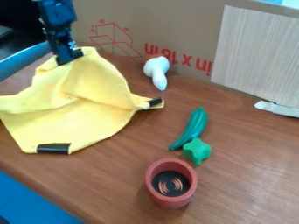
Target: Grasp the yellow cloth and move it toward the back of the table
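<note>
At the upper left, the black gripper (pixel 69 57) is shut on the top edge of a yellow cloth (pixel 76 105). Folds run down from the held part, and the rest of the cloth spreads over the left of the table. Black strips mark the cloth's lower edge and its right corner. Right of the cloth's peak stands a white rounded toy (pixel 156 72) with a narrow lower end. A long green toy vegetable (pixel 192 129) lies right of the cloth, against a green lobed piece (pixel 197 151). Below these is a reddish cup (pixel 170 202) with a dark inside bottom.
A cardboard wall (pixel 187 26) with red print borders the brown table (pixel 245 175) at the back. A striped light panel (pixel 257 54) leans there at the right, with a whitish strip (pixel 277 109) at its foot. The table's front edge runs along the lower left.
</note>
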You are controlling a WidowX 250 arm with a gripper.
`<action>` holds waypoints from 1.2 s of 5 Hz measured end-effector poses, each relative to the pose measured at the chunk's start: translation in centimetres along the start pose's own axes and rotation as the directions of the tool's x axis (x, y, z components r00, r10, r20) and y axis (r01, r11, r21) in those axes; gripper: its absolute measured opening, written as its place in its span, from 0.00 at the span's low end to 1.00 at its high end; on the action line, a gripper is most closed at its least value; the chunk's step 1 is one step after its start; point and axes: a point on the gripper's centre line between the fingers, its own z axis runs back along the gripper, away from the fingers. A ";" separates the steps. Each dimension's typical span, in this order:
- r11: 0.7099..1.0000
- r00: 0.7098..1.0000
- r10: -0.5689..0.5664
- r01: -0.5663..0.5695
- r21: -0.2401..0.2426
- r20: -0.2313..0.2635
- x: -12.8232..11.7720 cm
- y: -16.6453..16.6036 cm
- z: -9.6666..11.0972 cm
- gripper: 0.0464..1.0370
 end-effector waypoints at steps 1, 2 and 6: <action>0.996 0.999 0.014 -0.018 0.084 0.052 1.0 1.5 0.1 0.02; 0.986 0.996 0.014 -0.028 0.163 0.084 1.5 2.8 0.3 0.02; 0.926 0.995 0.020 -0.056 0.373 0.098 4.5 7.8 -0.7 0.02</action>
